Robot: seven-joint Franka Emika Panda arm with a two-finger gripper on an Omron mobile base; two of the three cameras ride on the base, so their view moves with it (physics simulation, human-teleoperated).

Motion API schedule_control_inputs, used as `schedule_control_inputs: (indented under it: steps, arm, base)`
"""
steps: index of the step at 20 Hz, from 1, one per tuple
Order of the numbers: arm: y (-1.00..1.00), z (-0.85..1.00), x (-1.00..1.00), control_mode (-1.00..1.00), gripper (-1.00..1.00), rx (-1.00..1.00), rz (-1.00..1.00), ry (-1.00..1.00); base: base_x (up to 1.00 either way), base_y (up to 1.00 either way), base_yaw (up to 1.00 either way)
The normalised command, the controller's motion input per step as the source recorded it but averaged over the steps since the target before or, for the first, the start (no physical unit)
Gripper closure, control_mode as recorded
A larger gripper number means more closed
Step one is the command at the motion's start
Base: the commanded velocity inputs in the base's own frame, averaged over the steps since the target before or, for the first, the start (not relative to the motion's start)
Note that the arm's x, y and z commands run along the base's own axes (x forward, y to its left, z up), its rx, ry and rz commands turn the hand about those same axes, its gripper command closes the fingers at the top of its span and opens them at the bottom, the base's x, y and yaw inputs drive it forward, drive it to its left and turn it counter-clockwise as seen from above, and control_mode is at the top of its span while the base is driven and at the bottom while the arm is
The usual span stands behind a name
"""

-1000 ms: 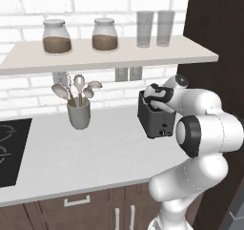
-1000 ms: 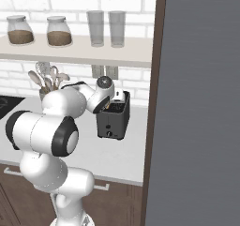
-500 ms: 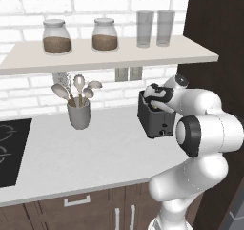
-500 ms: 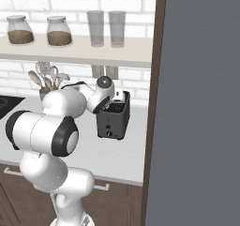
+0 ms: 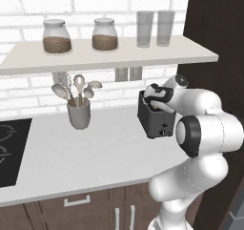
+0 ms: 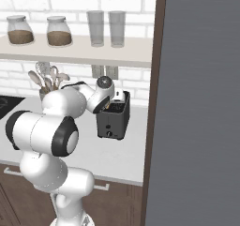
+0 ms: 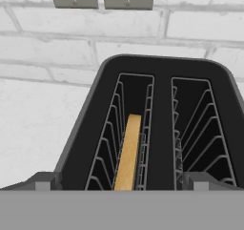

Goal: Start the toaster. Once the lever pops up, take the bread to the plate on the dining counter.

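You see the gripper (image 5: 153, 99) just above the toaster (image 5: 155, 120) | fingers (image 7: 43, 181) spread wide, holding nothing | bread (image 7: 127, 153) upright in the toaster's left slot.

Evenly lit, sharp rendered kitchen pictures with soft shadows and no glare.

From my remote seat I see flat, bright light that seems to come from above: the shelf (image 5: 109, 55) casts a soft grey shadow on the brick wall (image 5: 28, 88) under it, and the toaster (image 5: 155, 117) lays a faint shadow on the worktop (image 5: 95, 152). The tall panel (image 6: 197, 103) reads dim and grainy. Looking down from the hand, the toaster's slots (image 7: 188, 129) are dark, and the bread (image 7: 128, 152) stays clear. Edges are slightly jagged, with no blur or bending.
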Motion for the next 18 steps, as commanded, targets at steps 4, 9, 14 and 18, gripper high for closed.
schedule_control_inputs:
  steps: [4,9,14,18]
  arm:
    - [0.00,0.00,0.00,-1.00,-1.00,0.00,0.00,0.00]
    - [0.00,0.00,0.00,-1.00,-1.00,0.00,0.00,0.00]
    - [0.00,0.00,0.00,-1.00,-1.00,0.00,0.00,0.00]
    - [0.00,0.00,0.00,-1.00,-1.00,0.00,0.00,0.00]
  base:
    - [0.00,0.00,0.00]
    - [0.00,0.00,0.00]
    - [0.00,0.00,0.00]
    - [0.00,0.00,0.00]
